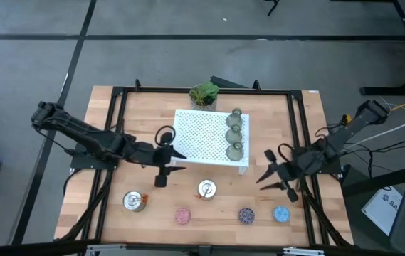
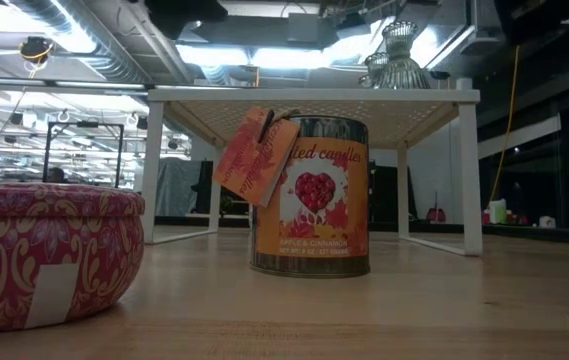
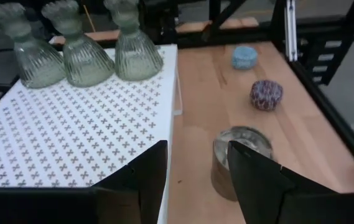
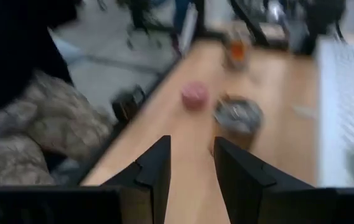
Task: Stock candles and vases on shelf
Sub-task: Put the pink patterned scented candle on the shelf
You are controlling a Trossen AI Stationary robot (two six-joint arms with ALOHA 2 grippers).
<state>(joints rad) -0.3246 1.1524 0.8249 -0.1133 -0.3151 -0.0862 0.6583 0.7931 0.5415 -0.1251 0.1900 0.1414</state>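
The white perforated shelf (image 1: 206,139) stands mid-table on its short legs. Three olive-green vases (image 1: 235,132) stand in a row along its right side, bases on the top plate (image 3: 71,137). Along the near edge rest two silver-tin candles (image 1: 134,201) (image 1: 206,189), a pink one (image 1: 182,215), a dark blue-purple one (image 1: 246,215) and a light blue one (image 1: 281,213). My left gripper (image 1: 177,161) hovers open at the shelf's near left corner. My right gripper (image 1: 265,169) hovers open off the shelf's near right corner. Neither has anything between its fingers (image 3: 145,174) (image 4: 155,165).
A leafy potted plant (image 1: 203,92) stands behind the shelf at the far edge. A black frame rail (image 1: 117,128) borders the tabletop on all sides. In the low view the labelled tin (image 2: 309,195) and the pink candle (image 2: 49,250) stand before the shelf.
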